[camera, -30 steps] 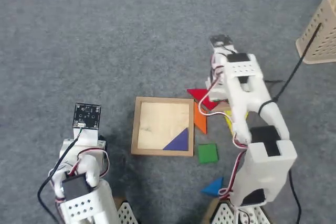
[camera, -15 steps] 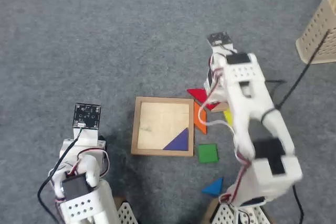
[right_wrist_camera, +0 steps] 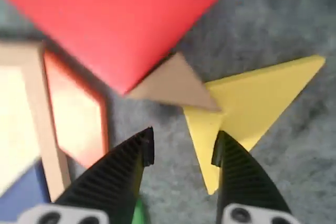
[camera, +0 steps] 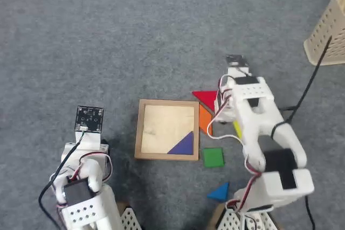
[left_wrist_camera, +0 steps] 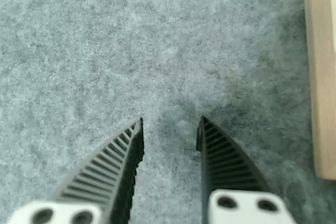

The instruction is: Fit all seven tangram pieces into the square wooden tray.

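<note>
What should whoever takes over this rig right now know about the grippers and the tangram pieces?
Left gripper: open, empty, over bare carpet beside the tray.
Right gripper: open, empty, above the carpet between the orange piece and the yellow triangle.
Done: the purple triangle lies in one corner of the tray.
Left: six pieces on the carpet, all on the right arm's side of the tray. The red triangle, tan triangle, orange piece and yellow triangle are clustered together. The green square and blue triangle lie nearer the arm bases.
</note>
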